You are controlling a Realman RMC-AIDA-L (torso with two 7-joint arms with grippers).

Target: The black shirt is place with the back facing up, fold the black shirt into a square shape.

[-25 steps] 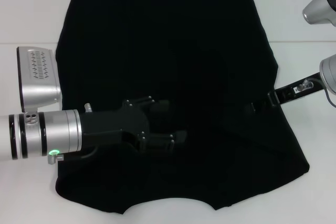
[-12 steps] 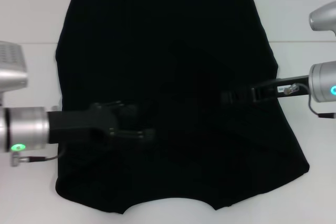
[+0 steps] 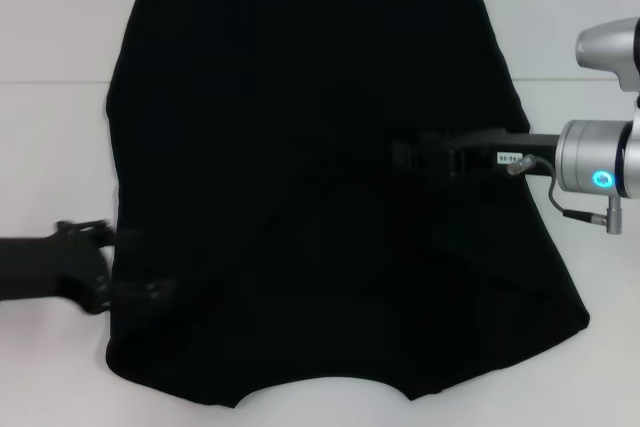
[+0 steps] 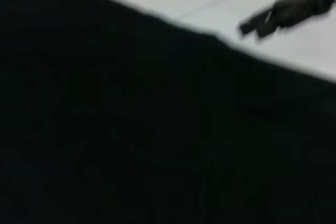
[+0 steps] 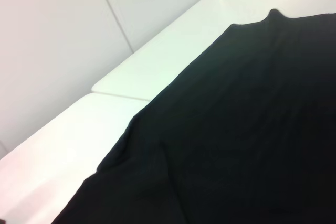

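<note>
At 8 o'clock, by near hem: left gripper (image 3: 135, 292) at edge of black shirt (image 3: 300, 97), blurred; jaw state cannot be told. At 3 o'clock: right gripper (image 3: 405, 159) over shirt middle, jaws indistinct against fabric. Spread flat across white table (image 3: 50, 147), near edge to far: black shirt.

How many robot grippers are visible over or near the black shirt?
2. The left gripper is at the black shirt's near left edge; the right gripper reaches from the right over its middle.
</note>
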